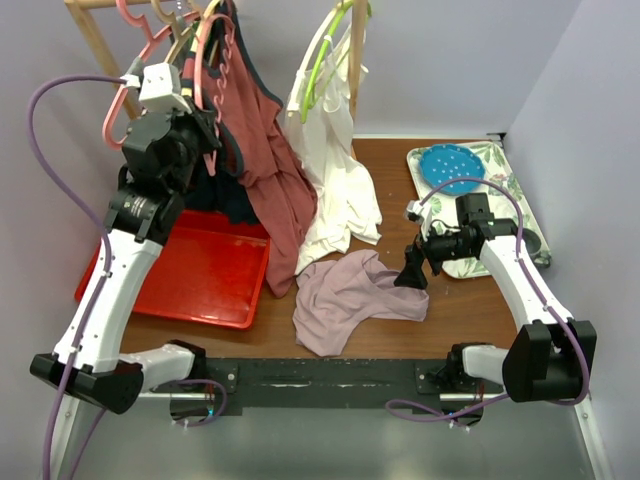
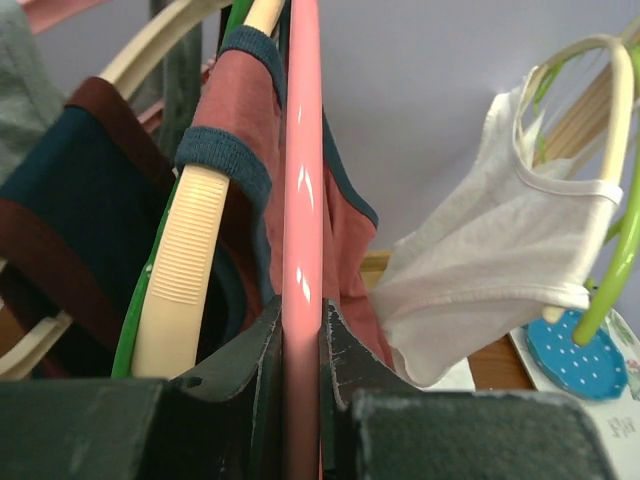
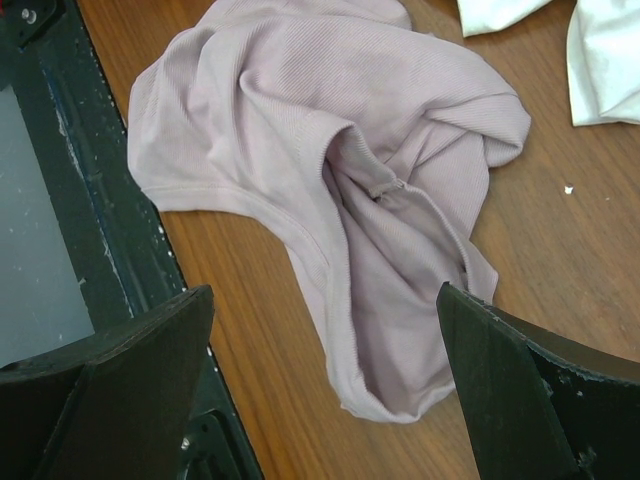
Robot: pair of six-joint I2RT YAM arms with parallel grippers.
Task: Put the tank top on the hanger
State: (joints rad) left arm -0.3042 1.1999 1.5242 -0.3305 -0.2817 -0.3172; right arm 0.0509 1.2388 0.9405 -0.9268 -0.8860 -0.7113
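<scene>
One pale mauve tank top point(image 1: 355, 292) point(image 3: 330, 130) lies crumpled on the wooden table point(image 1: 470, 300), near the front edge and between the two arms, not on any hanger. At least three more garments hang from the wooden rack point(image 1: 92, 35) behind it, among them one rust-red top point(image 1: 275, 160) with dark trim and one white garment point(image 1: 330, 170) draped on a cream-white hanger. The left wrist view also shows a dark navy piece point(image 2: 60, 200) with maroon edging. The hangers crowd together there, so their count is uncertain: at least two salmon-pink hangers point(image 1: 203, 75) point(image 2: 302, 200), at least one cream ribbed hanger point(image 2: 185, 260) and a lime-green one can be made out.

One red tray point(image 1: 190, 280) sits at the left of the table. One patterned tray point(image 1: 500, 165) sits at the right, with a blue dotted disc point(image 1: 450, 165) on it.

The left gripper point(image 1: 208, 135) point(image 2: 302, 330) is raised at the rack. Its fingers point(image 2: 240, 360) are pressed nearly together, clamped on a slim arm of a pink hanger, which runs straight up between them.

The right gripper point(image 1: 412, 275) point(image 3: 322, 300) is low over the right edge of the tank top. Its fingers point(image 3: 520, 380) are spread as wide as they go, one on each side of a fold of the fabric, and they hold nothing. Whether the tips touch the cloth cannot be told.
</scene>
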